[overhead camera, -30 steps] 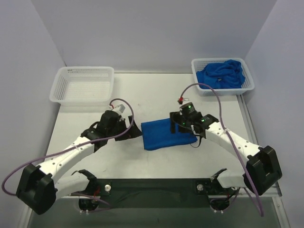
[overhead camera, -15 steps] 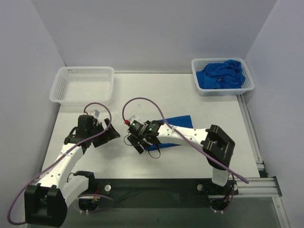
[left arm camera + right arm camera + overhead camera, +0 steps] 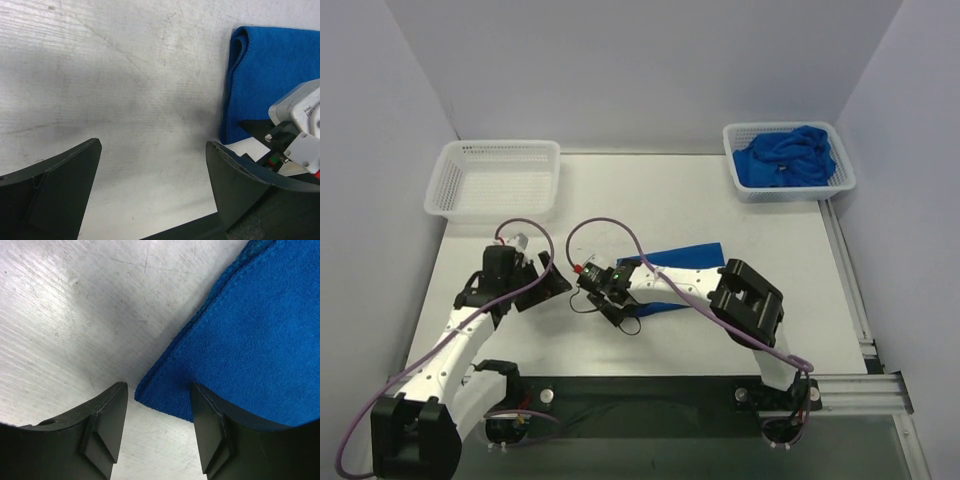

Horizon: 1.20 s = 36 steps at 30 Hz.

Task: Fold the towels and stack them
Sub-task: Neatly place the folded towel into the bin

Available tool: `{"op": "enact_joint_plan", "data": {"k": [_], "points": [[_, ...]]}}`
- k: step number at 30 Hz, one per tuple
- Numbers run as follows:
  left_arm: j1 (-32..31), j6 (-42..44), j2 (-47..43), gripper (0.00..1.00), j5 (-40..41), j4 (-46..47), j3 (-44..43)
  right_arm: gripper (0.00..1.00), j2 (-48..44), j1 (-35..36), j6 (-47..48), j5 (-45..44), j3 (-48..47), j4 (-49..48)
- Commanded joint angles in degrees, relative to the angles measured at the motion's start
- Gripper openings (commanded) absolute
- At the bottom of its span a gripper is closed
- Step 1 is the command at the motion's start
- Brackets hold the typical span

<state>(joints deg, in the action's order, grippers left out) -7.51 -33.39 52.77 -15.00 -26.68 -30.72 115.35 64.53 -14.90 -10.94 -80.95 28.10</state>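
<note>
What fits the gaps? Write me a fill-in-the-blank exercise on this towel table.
1. The crumpled towels lie in the white mesh basket at the table's far ____ side.
2. The right gripper has its jaws either side of one ____ of the folded towel.
3. The left gripper hangs ____ over bare table, holding nothing.
Missing words: right; corner; open.

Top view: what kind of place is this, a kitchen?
Likely a robot lab bench, not a kitchen: a table boxed in by plain walls, a left arm and right arm bolted at its edge, and a basket of blue towels.
</note>
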Motion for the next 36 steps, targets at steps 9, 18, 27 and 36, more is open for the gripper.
{"op": "enact_joint_plan", "data": {"k": [9,18,27,36], "points": [[-0.05,0.6,1.98,0.97,-3.19,4.0,0.75,0.35,4.27,-2.57,0.75,-0.31,-0.62,1.96],[-0.4,-1.32,3.38,0.98,-4.68,6.02,1.1,0.0,0.33,-4.76,-0.92,1.97,2.98,-1.37],[-10.93,-10.89,11.19,0.97,-1.35,13.83,-1.01,0.0,-12.94,-10.83,-4.35,13.29,13.53,-13.49],[-19.04,-21.54,24.12,0.97,0.5,30.53,-3.2,0.0,-18.32,-13.9,-6.55,18.67,20.74,-20.88]]}}
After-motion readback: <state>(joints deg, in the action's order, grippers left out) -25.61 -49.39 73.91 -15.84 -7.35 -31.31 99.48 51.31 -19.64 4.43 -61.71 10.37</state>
